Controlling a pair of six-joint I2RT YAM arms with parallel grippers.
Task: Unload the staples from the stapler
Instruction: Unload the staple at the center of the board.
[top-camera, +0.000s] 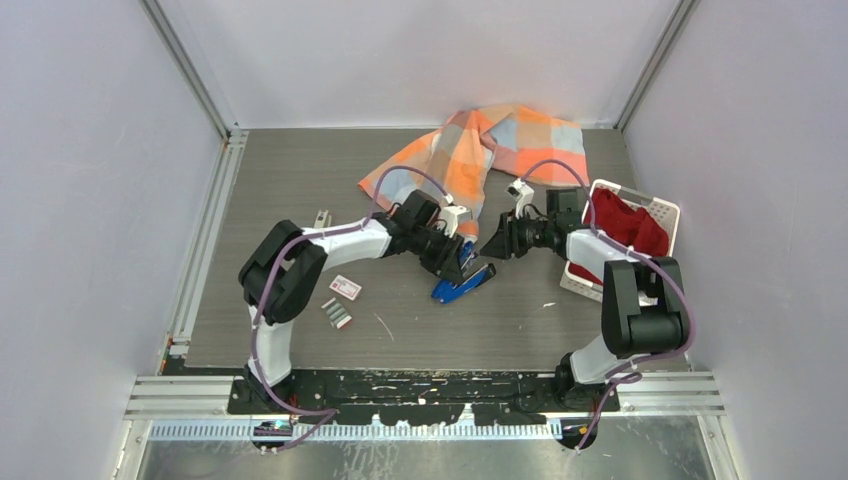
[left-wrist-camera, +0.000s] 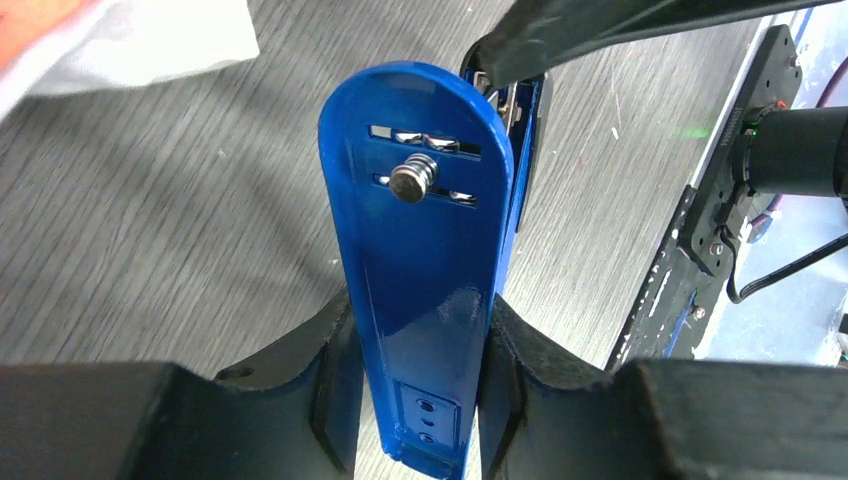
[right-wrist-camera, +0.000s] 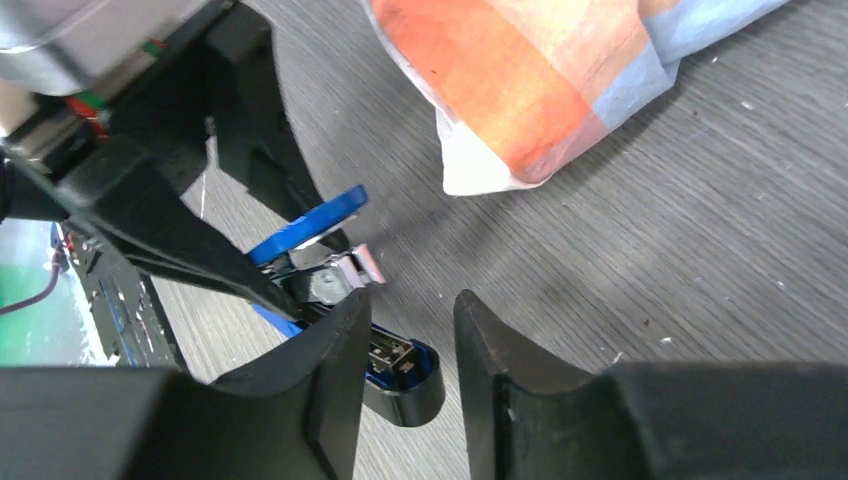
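The left end effector (left-wrist-camera: 418, 350) is clamped on the blue base of the stapler (left-wrist-camera: 425, 260), which stands hinged open near the middle of the desk (top-camera: 300, 180). The right end effector (right-wrist-camera: 412, 310) sits at the stapler's front end, its fingers a narrow gap apart and gripping nothing. A white basket (top-camera: 668, 210) at the desk's right edge holds a crumpled red cloth (top-camera: 625, 225). Short strips of staples (top-camera: 337, 315) lie loose left of the stapler by a white-and-red packet (top-camera: 345, 288); whether any remain in the magazine cannot be told.
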